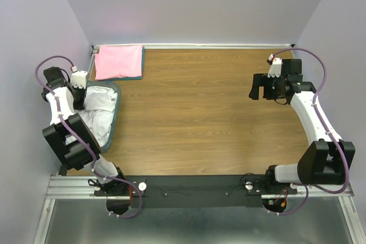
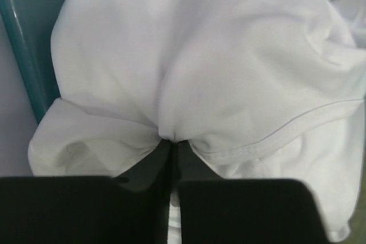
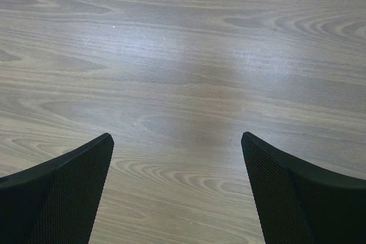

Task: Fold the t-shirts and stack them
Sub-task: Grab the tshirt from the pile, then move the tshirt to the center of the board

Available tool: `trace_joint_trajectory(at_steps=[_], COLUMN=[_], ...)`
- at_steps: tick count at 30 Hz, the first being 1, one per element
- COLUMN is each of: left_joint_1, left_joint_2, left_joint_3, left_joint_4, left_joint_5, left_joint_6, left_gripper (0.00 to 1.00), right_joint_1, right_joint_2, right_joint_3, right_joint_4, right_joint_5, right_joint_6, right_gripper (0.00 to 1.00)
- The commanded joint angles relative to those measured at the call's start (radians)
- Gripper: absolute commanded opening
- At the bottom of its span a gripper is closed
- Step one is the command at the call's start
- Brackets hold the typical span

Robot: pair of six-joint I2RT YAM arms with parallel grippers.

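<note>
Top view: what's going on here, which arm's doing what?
The left claw is pinched shut on a white shirt that lies crumpled in the teal basket at the left side of the table. A pink shirt lies folded flat in the far left corner. The right claw hangs open over bare wood, holding nothing. So one shirt looks folded, and the white one is being grabbed.

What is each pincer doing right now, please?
Left pincer: closed on a fold of the white shirt in the basket.
Right pincer: open, holding nothing, above the table.
</note>
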Motion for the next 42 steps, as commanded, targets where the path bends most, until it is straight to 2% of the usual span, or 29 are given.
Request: trace_joint_trajectory(at_steps=[1, 5, 9, 13, 14, 16, 18, 23, 24, 27, 31, 34, 38, 40, 42], left_joint_1=[0.009, 0.007, -0.031, -0.167, -0.254, -0.340, -0.433, -0.554, -0.622, -0.732, -0.812, -0.870, -0.895, -0.893, -0.893], left_joint_2=[-0.063, -0.138, -0.204, -0.253, -0.272, -0.282, -0.260, -0.172, -0.160, -0.118, -0.098, -0.088, -0.057, -0.074, -0.110], left_joint_3=[0.099, 0.260, 0.428, 0.571, 0.617, 0.665, 0.783, 1.062, 1.097, 1.206, 1.222, 1.214, 1.198, 1.121, 0.954], left_joint_4=[-0.071, -0.161, -0.223, -0.223, -0.198, -0.165, -0.154, -0.096, -0.083, -0.004, 0.195, 0.273, 0.346, 0.346, 0.336], left_joint_5=[0.089, 0.135, 0.259, 0.282, 0.273, 0.246, 0.255, 0.312, 0.316, 0.321, 0.370, 0.388, 0.417, 0.444, 0.462], left_joint_6=[-0.010, -0.008, -0.011, -0.066, -0.098, -0.138, -0.183, -0.261, -0.283, -0.353, -0.462, -0.532, -0.582, -0.608, -0.590], left_gripper=[0.00, 0.00, 0.00, 0.00, 0.00, 0.00, 0.00, 0.00, 0.00, 0.00, 0.00, 0.00, 0.00, 0.00, 0.00], right_joint_1=[-0.002, -0.002, -0.002, -0.002, -0.002, -0.002, -0.002, -0.005, -0.007, -0.014, -0.025, -0.033, -0.040, -0.046, -0.052], right_joint_2=[0.003, 0.000, 0.000, 0.000, 0.000, 0.003, 0.003, -0.005, -0.005, -0.001, -0.008, -0.015, -0.021, -0.027, -0.037], right_joint_3=[0.020, 0.020, 0.026, 0.033, 0.033, 0.037, 0.042, 0.040, 0.040, 0.043, 0.043, 0.037, 0.033, 0.031, 0.028], right_joint_4=[-0.025, -0.023, -0.023, -0.023, -0.023, -0.025, -0.025, -0.027, -0.027, -0.028, -0.030, -0.030, -0.030, -0.030, -0.028], right_joint_5=[-0.023, -0.026, -0.028, -0.028, -0.026, -0.025, -0.020, -0.013, -0.013, -0.016, -0.016, -0.016, -0.016, -0.014, -0.013], right_joint_6=[-0.007, -0.005, -0.002, 0.001, 0.001, 0.004, 0.007, 0.006, 0.006, 0.009, 0.010, 0.009, 0.007, 0.007, 0.007], right_gripper=[1.00, 1.00, 1.00, 1.00, 1.00, 1.00, 1.00, 1.00, 1.00, 1.00, 1.00, 1.00, 1.00, 1.00, 1.00])
